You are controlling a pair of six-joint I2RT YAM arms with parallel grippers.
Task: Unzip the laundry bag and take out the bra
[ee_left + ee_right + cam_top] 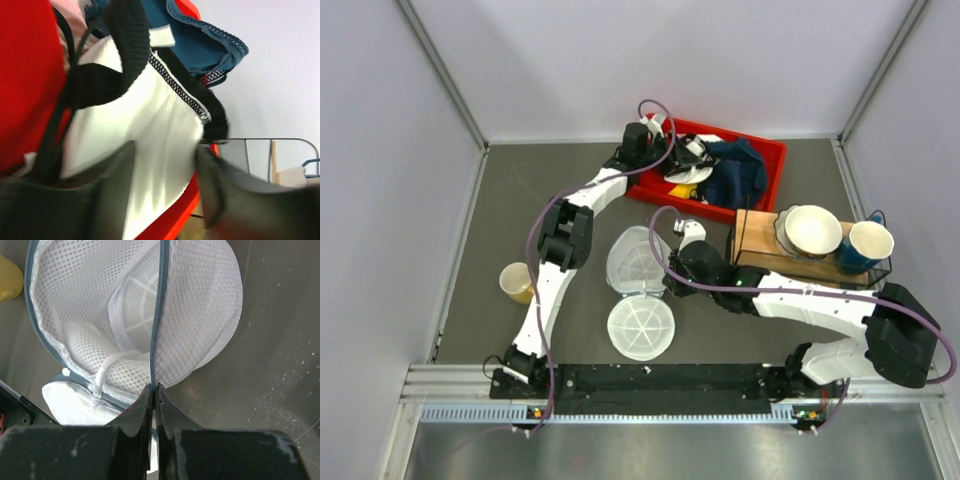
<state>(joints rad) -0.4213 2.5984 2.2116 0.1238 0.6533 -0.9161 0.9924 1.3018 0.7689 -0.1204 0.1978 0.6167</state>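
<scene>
The laundry bag (634,258) lies unzipped mid-table, one mesh dome tipped up and the other half (640,328) flat with its spoked disc showing. In the right wrist view the bag (200,310) looks empty inside. My right gripper (154,387) is shut on its blue zipper edge (158,315); in the top view it (669,275) is at the bag's right side. The bra (686,166) lies in the red bin (765,152). My left gripper (165,165) is over it with fingers apart, its pale lining (150,135) and black strap (132,45) between them.
A navy cloth (735,172) fills the bin's right side and shows in the left wrist view (195,45). A wooden stand (755,245) at the right carries a white bowl (812,230) and a blue cup (868,245). A yellow cup (516,281) stands at the left.
</scene>
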